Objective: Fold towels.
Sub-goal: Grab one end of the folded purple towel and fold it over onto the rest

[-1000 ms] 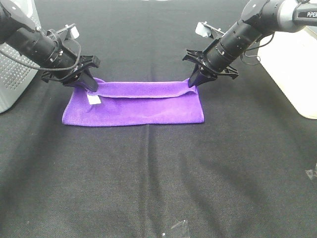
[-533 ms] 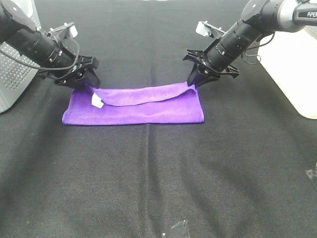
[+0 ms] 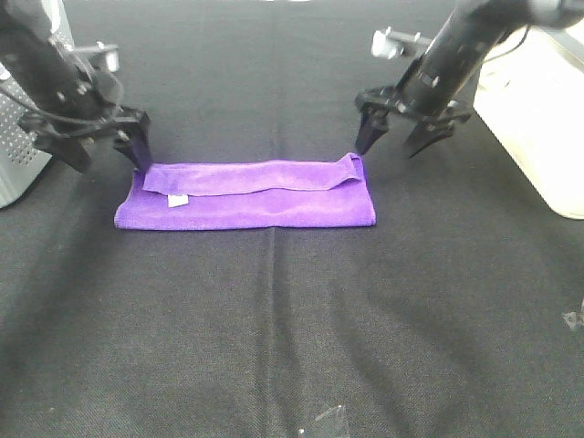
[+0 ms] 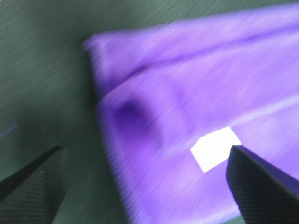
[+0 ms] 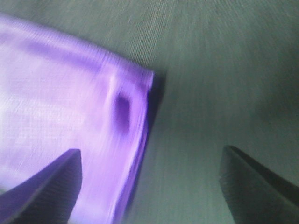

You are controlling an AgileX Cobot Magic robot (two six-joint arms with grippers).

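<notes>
The purple towel (image 3: 246, 193) lies folded into a long strip on the black cloth, a narrower upper layer over a wider lower one. Its white tag (image 3: 178, 200) shows near the left end. My left gripper (image 3: 108, 153) is open and empty, raised just off the towel's back left corner. My right gripper (image 3: 392, 143) is open and empty, just off the back right corner. The left wrist view shows the towel (image 4: 201, 107) and tag (image 4: 215, 148) between the open fingers. The right wrist view shows the towel's end (image 5: 70, 116).
A grey perforated box (image 3: 20, 137) stands at the far left. A cream container (image 3: 538, 119) stands at the right. A small clear plastic scrap (image 3: 324, 422) lies near the front edge of the black table cover (image 3: 292, 319).
Both grippers have let go of the towel's upper layer, opened and moved away. The raised fold has dropped onto the lower layer, but its right end still puckers up.
</notes>
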